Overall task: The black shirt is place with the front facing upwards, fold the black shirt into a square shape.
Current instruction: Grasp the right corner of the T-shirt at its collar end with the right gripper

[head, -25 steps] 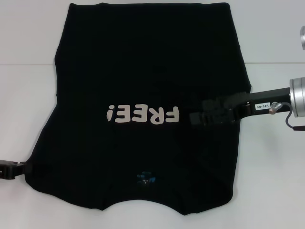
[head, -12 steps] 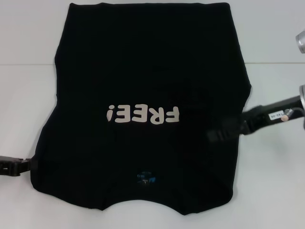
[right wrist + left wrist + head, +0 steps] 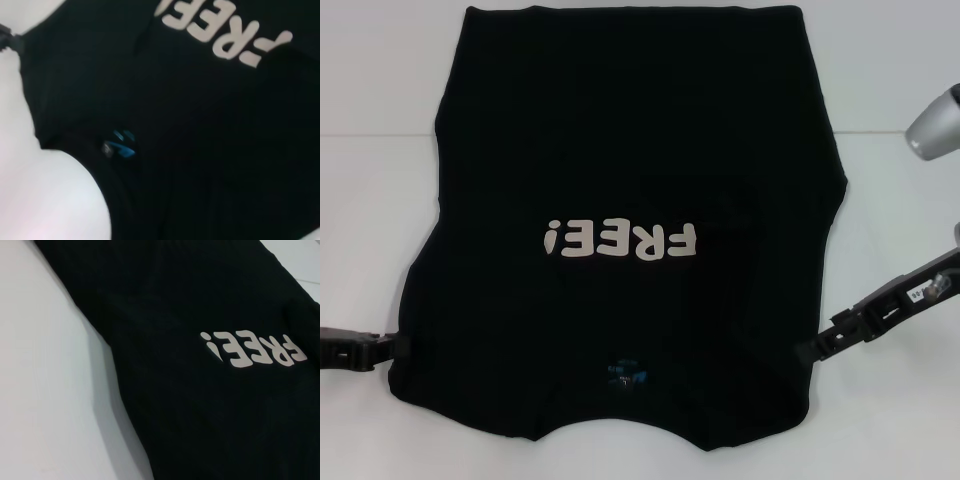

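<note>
The black shirt (image 3: 620, 150) lies flat on the white table, front up. Its cream "FREE!" lettering (image 3: 620, 240) sits mid-cloth and the blue neck label (image 3: 623, 375) is near my side. Both sides look folded inward. My left gripper (image 3: 386, 348) rests at the shirt's near left edge, touching the cloth. My right gripper (image 3: 812, 350) is at the near right edge, its tip above the cloth. In the left wrist view the shirt (image 3: 200, 415) and lettering (image 3: 252, 349) lie beside bare table on the left. The right wrist view shows the label (image 3: 122, 143), the lettering (image 3: 225, 30), and the left gripper (image 3: 7, 40) far off.
Bare white table (image 3: 890, 420) surrounds the shirt on the left, right and near sides. A seam where the table meets the back surface (image 3: 380, 134) runs across behind. A silver joint of the right arm (image 3: 935, 125) hangs at the right edge.
The right gripper has drawn back from over the shirt's middle right, beside the lettering, down to the near right edge. The left gripper has slid slightly inward against the left edge.
</note>
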### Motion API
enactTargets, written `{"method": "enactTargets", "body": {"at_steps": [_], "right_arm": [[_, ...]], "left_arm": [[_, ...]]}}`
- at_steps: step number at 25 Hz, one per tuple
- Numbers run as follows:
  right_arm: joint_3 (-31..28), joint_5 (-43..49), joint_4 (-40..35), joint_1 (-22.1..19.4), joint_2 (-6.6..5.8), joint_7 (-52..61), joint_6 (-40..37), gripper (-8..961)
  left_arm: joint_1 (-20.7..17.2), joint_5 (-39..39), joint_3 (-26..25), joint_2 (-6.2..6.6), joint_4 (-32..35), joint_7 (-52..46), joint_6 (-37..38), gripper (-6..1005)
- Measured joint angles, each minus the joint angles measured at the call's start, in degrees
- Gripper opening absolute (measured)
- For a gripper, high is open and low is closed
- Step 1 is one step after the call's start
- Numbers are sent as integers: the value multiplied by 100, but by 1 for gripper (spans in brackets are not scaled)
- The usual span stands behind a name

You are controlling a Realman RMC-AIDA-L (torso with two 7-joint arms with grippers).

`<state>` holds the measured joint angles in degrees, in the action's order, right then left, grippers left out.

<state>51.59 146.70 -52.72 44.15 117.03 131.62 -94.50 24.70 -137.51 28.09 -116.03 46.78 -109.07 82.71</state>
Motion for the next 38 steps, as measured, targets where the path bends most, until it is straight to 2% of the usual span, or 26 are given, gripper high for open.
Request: {"method": "enactTargets", "body": {"at_steps": [12,20,25,38], "right_arm": [[878,518,57,393,243,466,339,920],[1517,569,168,615,254,977,569,905],[1644,679,359,807,266,1093,643,801],[2204,684,609,979,307,1347,907,801]], "left_arm": [[5,3,-15,-26,-11,41,0,6],[25,6,-15,-15,-7,51,0,6],[39,6,-14,-4,-14,53,-1,6],[43,6,-14,11,-20,62,-61,7]]}}
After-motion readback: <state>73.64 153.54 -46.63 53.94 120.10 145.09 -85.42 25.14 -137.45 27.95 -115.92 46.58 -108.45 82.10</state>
